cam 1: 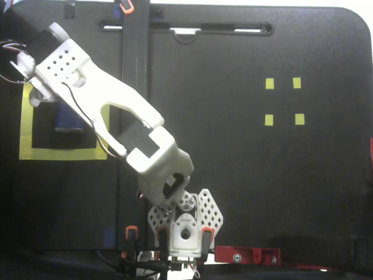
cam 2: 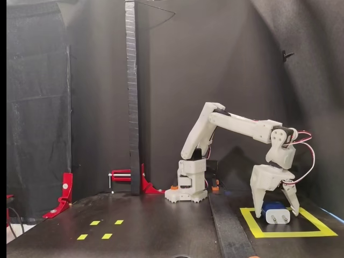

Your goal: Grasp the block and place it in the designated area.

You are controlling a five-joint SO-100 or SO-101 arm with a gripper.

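The dark-blue block (cam 2: 277, 213), silver prongs on its near face, lies on the black surface inside the designated area (cam 2: 312, 233), a square of wide yellow tape. My gripper (cam 2: 276, 210) hangs straight down over it, open, one finger on each side of the block; I cannot tell whether they touch it. From above in a fixed view, the block (cam 1: 69, 120) shows as a blue patch within the yellow outline (cam 1: 58, 154), partly covered by my white arm (cam 1: 116, 99). One fingertip shows there beside the wrist, left of the block.
Four tiny yellow tape squares (cam 1: 284, 101) (cam 2: 100, 229) mark the other side of the mat. A black upright post (cam 2: 131, 97) stands near the arm's base (cam 2: 188, 185). Red clamps (cam 2: 129, 177) (cam 1: 247, 255) sit at the table's edges.
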